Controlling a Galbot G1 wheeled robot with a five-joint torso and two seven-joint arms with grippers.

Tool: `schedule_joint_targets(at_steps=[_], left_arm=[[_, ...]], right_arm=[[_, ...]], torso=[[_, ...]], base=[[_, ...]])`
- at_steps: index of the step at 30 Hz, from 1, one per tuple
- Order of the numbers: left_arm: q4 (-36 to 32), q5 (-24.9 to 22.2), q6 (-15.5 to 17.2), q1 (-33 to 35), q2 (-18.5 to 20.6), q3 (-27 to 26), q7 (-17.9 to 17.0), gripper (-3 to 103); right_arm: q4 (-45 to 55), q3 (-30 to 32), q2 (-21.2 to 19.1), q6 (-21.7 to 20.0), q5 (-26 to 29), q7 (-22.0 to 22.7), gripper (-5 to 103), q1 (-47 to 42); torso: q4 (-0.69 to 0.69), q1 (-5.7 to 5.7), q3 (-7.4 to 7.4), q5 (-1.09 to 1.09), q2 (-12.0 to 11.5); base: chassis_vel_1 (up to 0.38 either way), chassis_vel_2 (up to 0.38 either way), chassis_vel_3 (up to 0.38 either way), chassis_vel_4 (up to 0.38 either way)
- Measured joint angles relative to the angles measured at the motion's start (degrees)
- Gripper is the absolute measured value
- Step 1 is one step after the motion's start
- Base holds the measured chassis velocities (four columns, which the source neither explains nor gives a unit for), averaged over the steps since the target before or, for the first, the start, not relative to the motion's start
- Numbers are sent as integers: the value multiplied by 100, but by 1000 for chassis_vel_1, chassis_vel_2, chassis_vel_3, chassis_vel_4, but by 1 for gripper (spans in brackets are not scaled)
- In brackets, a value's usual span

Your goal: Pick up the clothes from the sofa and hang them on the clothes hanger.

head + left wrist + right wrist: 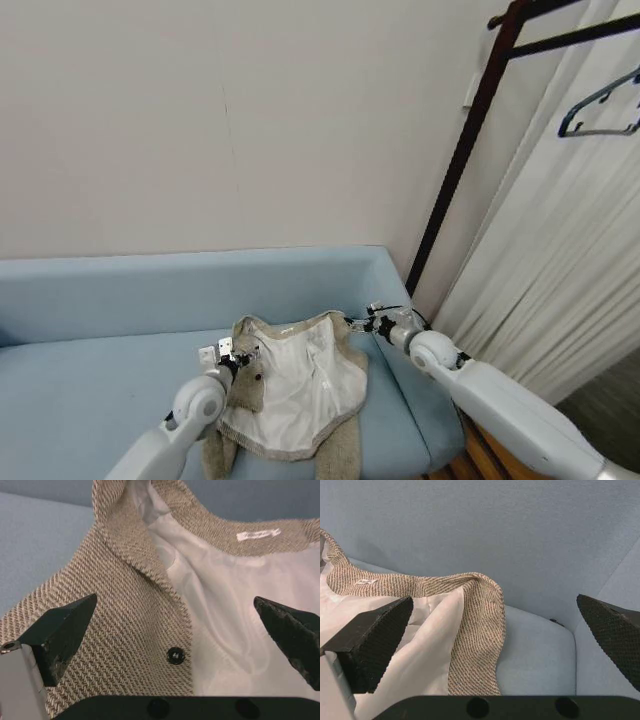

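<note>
A beige tweed jacket (295,390) with a white lining lies open on the light blue sofa (110,300). My left gripper (232,350) is open at the jacket's left lapel; up close its fingers (60,635) straddle the tweed lapel (125,605) and a black button (175,655). At the jacket's right shoulder my right gripper (366,322) is open too, its fingers (375,640) spread over the tweed collar edge (477,630). A dark clothes rack (470,130) stands at the right, and an empty blue-black hanger (600,105) hangs from it.
A plain white wall (220,120) rises behind the sofa. A white curtain (560,270) hangs at the right behind the rack. The sofa seat (80,400) stretches away to the left of the jacket.
</note>
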Motion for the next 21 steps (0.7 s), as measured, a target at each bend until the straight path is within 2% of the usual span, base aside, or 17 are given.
schedule_joint_targets(at_steps=[3, 10, 16, 17, 21], left_arm=[[621, 342, -280, -223, -197, 274, 301, 100], [1483, 513, -356, -597, -642, 544, 478, 100], [1776, 659, -385, -640, -772, 538, 638, 100], [1816, 675, -385, -649, -780, 530, 675, 103], [1936, 747, -440, -666, -817, 523, 788, 95]], right_arm=[[11, 27, -29, -3, 50, -24, 100, -36], [9, 14, -57, -16, 86, -67, 100, -34], [-39, -21, -81, -20, 102, -133, 100, -16], [-50, -21, -91, -21, 103, -149, 100, -17], [-97, -13, -106, -25, 94, -184, 100, -39]], torso=[[1, 1, 0, -3, 0], [-2, 1, 1, -3, -1], [2, 1, 1, -3, -1], [1, 1, 1, -3, -1], [0, 1, 1, -2, -1]], base=[[0, 0, 0, 0], [0, 0, 0, 0], [0, 0, 0, 0], [0, 0, 0, 0], [0, 0, 0, 0]])
